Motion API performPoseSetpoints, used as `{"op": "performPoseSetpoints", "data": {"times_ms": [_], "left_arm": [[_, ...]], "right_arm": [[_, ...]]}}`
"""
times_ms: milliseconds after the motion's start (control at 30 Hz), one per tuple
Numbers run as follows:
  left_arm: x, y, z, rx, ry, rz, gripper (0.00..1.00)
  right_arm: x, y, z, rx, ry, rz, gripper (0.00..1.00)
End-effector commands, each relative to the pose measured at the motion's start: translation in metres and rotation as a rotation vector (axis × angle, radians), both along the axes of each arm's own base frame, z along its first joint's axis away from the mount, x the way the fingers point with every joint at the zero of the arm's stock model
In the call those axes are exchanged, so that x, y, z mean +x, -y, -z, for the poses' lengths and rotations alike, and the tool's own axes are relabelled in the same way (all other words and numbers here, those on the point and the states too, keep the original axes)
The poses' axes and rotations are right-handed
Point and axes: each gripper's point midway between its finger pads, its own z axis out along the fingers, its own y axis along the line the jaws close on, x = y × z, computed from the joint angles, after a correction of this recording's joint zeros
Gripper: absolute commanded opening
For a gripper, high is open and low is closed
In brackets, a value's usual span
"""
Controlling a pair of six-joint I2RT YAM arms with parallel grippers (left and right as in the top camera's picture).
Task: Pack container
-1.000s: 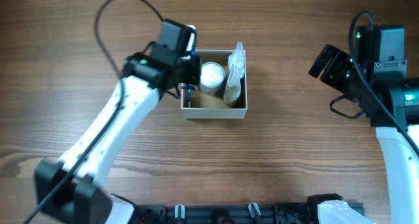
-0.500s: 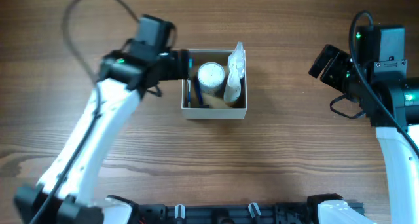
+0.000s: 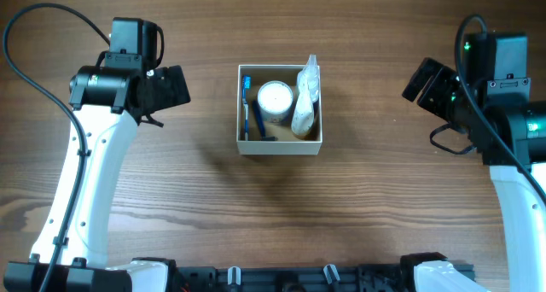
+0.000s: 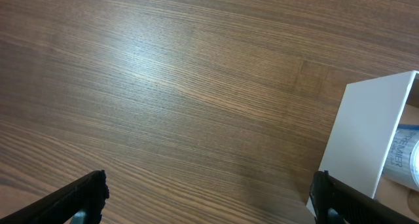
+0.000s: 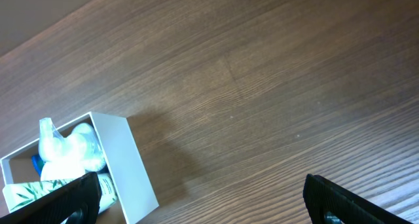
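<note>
The container [image 3: 279, 148], a small square box with white walls, sits at mid-table. Inside lie a blue toothbrush [image 3: 248, 109] along the left wall, a round white jar [image 3: 275, 100] and a clear packet [image 3: 306, 97] on the right. My left gripper [image 3: 179, 87] hovers left of the box, open and empty; its wrist view shows the box's white wall [image 4: 366, 135] at the right, beside the right fingertip [image 4: 334, 201]. My right gripper [image 3: 420, 78] hangs open and empty, far right of the box. The right wrist view has the box [image 5: 124, 162] at lower left.
Bare wood-grain tabletop [image 3: 281, 215] surrounds the box on all sides. A black cable [image 3: 34, 19] loops off the left arm. The arm bases [image 3: 324, 275] stand along the near edge.
My left gripper opened at the box's left side, left the blue toothbrush inside and drew back to the left. The right arm has stayed still.
</note>
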Motion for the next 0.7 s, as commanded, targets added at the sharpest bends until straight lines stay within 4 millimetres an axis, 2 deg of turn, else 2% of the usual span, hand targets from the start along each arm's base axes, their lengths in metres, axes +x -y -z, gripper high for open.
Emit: {"op": "performPoseSetpoints", "data": {"times_ms": [0,33,67,133,167,200,300,433,533,633,667], "left_arm": [[0.0,-0.004,0.0,0.014,0.0,-0.014,1.0],[0.0,-0.004,0.0,0.014,0.0,-0.014,1.0],[0.0,-0.004,0.0,0.014,0.0,-0.014,1.0],[0.0,-0.004,0.0,0.014,0.0,-0.014,1.0],[0.0,-0.004,0.0,0.014,0.0,-0.014,1.0],[0.0,-0.004,0.0,0.014,0.0,-0.014,1.0],[0.0,-0.004,0.0,0.014,0.0,-0.014,1.0],[0.0,-0.004,0.0,0.014,0.0,-0.014,1.0],[0.0,-0.004,0.0,0.014,0.0,-0.014,1.0],[0.0,-0.004,0.0,0.014,0.0,-0.014,1.0],[0.0,-0.004,0.0,0.014,0.0,-0.014,1.0]], "right_arm": [[-0.009,0.002,-0.017,0.01,0.062,0.014,1.0],[-0.015,0.012,-0.032,-0.031,0.123,0.044,1.0],[-0.04,0.023,-0.057,-0.122,0.216,0.013,1.0],[-0.054,0.024,-0.07,-0.177,0.366,-0.043,1.0],[-0.06,0.024,-0.066,-0.197,0.421,-0.063,1.0],[-0.068,0.024,-0.057,-0.214,0.463,-0.081,1.0],[-0.091,0.017,0.003,-0.214,0.508,-0.147,1.0],[-0.104,0.001,0.087,-0.157,0.519,-0.228,1.0],[-0.106,-0.001,0.126,-0.148,0.513,-0.241,1.0],[-0.105,-0.001,0.146,-0.148,0.508,-0.241,1.0],[-0.102,-0.001,0.161,-0.147,0.49,-0.243,1.0]]}}
